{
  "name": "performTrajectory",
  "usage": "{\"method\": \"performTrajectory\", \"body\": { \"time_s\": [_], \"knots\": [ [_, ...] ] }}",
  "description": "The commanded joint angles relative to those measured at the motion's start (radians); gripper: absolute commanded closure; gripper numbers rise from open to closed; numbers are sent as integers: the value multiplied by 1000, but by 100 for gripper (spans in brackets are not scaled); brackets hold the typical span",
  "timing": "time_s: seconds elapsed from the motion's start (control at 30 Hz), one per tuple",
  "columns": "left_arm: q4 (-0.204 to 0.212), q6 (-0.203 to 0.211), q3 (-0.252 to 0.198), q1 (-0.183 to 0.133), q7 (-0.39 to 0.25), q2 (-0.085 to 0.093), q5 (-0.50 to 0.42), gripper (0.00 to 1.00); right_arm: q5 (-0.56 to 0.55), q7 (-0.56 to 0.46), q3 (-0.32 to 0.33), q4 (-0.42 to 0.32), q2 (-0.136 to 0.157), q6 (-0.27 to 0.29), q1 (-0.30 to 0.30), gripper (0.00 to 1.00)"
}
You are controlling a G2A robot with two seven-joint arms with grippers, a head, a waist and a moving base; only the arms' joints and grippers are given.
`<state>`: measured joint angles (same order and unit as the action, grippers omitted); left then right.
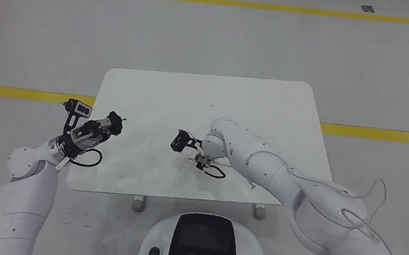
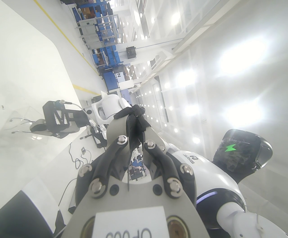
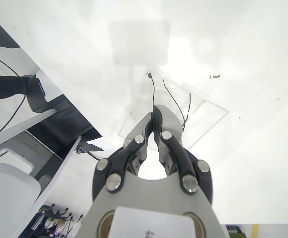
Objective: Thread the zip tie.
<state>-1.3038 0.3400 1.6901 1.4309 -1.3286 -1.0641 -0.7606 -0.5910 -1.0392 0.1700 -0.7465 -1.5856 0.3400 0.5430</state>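
The right end effector (image 3: 153,119) is pinched shut on a thin zip tie (image 3: 153,90) above a clear acrylic stand (image 3: 209,112). The left end effector (image 2: 133,115), tips wrapped in black cloth (image 2: 137,109), clamps a slim black strip (image 2: 128,171).

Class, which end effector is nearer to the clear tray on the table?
Right. The right end effector is down at the clear tray, shut on a thin zip tie. The left end effector is farther off, near the table's edge, holding a black bundle.
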Motion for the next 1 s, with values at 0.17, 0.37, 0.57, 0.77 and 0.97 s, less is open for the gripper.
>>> {"method": "performTrajectory", "body": {
  "time_s": [0.17, 0.37, 0.57, 0.77, 0.97],
  "knots": [
    [0, 0, 0, 0, 0, 0, 0, 100, 24, -2, 0, -68, 39, 0, -5, 100],
    [0, 0, 0, 0, 0, 0, 0, 100, 82, 14, 0, -137, 84, 0, -12, 100],
    [0, 0, 0, 0, 0, 0, 0, 100, 153, 46, 5, -177, 128, 0, -17, 100],
    [0, 0, 0, 0, 0, 0, 0, 100, 201, 84, 16, -208, 164, 0, -17, 100],
    [0, 0, 0, 0, 0, 0, 0, 100, 201, 84, 16, -208, 164, 0, -17, 100]
  ]
}}
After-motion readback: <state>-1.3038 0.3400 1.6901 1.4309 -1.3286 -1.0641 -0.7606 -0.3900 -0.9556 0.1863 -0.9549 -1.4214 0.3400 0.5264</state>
